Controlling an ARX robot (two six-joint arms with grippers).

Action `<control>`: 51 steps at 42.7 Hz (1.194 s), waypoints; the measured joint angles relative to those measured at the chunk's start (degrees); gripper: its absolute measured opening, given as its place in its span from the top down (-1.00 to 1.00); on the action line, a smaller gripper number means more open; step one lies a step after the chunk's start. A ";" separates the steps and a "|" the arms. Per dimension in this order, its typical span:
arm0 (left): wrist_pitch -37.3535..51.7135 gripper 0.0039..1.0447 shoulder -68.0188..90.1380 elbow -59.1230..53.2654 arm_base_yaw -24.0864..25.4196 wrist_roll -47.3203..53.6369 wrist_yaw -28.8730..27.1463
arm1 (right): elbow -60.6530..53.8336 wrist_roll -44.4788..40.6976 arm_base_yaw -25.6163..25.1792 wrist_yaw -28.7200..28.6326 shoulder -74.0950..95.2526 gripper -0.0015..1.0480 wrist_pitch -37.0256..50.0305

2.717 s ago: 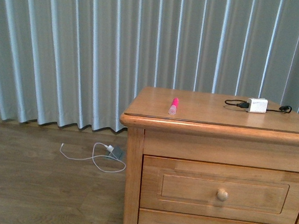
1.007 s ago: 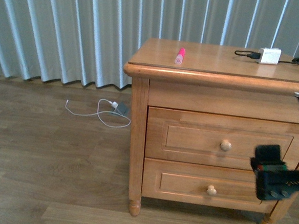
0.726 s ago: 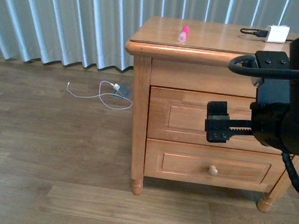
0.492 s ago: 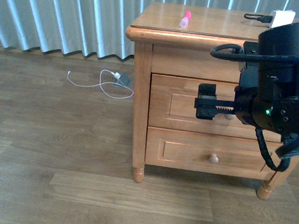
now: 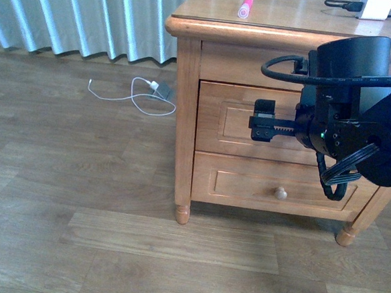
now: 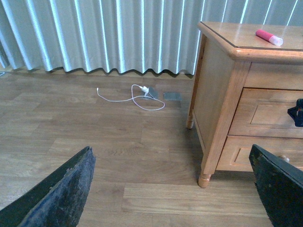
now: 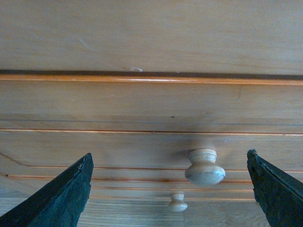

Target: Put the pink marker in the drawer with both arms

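**Right arm at the closed drawer, marker not yet touched.** The pink marker lies flat on the nightstand top. It is near the front edge, toward the left corner, and well apart from the white charger. Its long axis runs roughly front to back: the pale cap end points at the front edge, the pink body toward the curtain.

My right gripper is level with the drawer front, jaws spread wide and holding nothing. In the right wrist view the knob sits between the fingers, nearer one than the other and touching neither. My left gripper hangs over the floor, equally wide and empty, well apart from the nightstand.

Risks as I judge them:
- (a) Closing off-centre would catch only the knob's edge, and the rounded knob could slip free on the pull.
- (b) A jerky pull could shake the nightstand, and the marker, if round, would roll sideways toward the left edge and drop.
- (c) The lower knob is near, so a sagging approach could open the wrong drawer.
- (d) A grasp along the marker's axis rather than across it would likely squirt it forward off the top
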 joint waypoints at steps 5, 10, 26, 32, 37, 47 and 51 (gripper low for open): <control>0.00 -0.89 0.00 0.00 0.00 0.00 0.00 | 0.55 -0.42 -0.79 -0.46 1.03 -0.83 0.90; 0.00 -0.89 0.00 0.00 0.00 0.00 0.00 | 1.64 -1.81 -1.44 -0.48 1.88 -0.83 1.25; 0.00 -0.89 0.00 0.00 0.00 0.00 0.00 | 2.34 -3.56 -1.64 -0.35 3.69 -0.83 0.98; 0.00 -0.89 0.00 0.00 0.00 0.00 0.00 | 2.36 -3.61 -1.73 -0.17 3.78 -0.83 1.16; 0.00 -0.89 0.00 0.00 0.00 0.00 0.00 | 2.47 -4.13 -1.73 0.20 4.20 -0.83 1.33; 0.00 -0.89 0.00 0.00 0.00 0.00 0.00 | 2.64 -4.39 -1.90 0.66 4.90 -0.83 1.55; 0.00 -0.89 0.00 0.00 0.00 0.00 0.00 | 2.64 -4.20 -1.99 0.66 4.90 -0.83 1.75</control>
